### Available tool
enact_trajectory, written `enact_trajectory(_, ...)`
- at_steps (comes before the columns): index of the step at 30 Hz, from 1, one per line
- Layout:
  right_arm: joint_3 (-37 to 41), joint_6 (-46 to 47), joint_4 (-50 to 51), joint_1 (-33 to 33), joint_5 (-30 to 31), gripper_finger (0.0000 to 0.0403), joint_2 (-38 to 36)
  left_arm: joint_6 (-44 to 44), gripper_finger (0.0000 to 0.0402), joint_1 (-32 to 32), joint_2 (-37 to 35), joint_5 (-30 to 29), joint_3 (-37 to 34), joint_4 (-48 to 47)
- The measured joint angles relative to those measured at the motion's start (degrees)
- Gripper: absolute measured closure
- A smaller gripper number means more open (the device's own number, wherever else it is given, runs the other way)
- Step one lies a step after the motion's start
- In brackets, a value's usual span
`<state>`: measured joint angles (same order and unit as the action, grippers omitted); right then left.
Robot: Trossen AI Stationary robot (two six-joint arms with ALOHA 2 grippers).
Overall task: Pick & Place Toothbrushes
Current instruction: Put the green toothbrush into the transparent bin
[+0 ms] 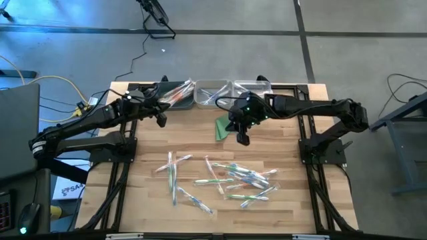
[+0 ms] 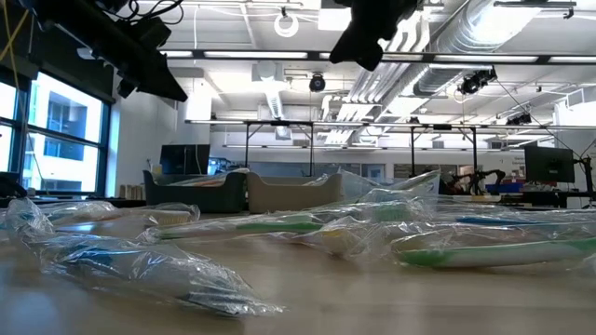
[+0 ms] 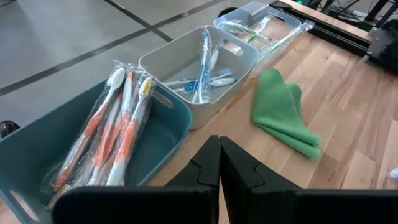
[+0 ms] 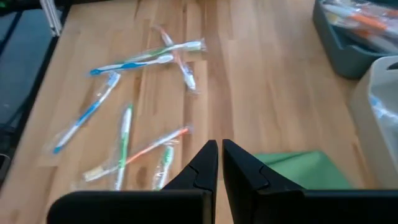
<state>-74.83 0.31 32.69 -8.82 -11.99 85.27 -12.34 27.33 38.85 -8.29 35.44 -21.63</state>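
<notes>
Several toothbrushes in clear wrappers lie scattered flat on the wooden table's near half, also in the right wrist view as toothbrushes and close up in the low view. My right gripper hangs shut and holds nothing above the table's middle, beside the green cloth; its fingertips meet. My left gripper is shut and holds nothing near the teal bin, which holds orange-accented brushes; its fingertips meet.
Three bins line the far edge: a teal bin, a white bin with blue brushes, and a clear bin with green ones. A folded green cloth lies flat before them. Bare wood shows at the table's left and right sides.
</notes>
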Motion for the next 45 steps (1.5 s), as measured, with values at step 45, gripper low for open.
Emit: enact_trajectory(45,0.0,4.2,-2.9,2.3,5.9,0.0388,5.3,-0.8,0.0401,0.0,0.0,0.1,0.0,0.0)
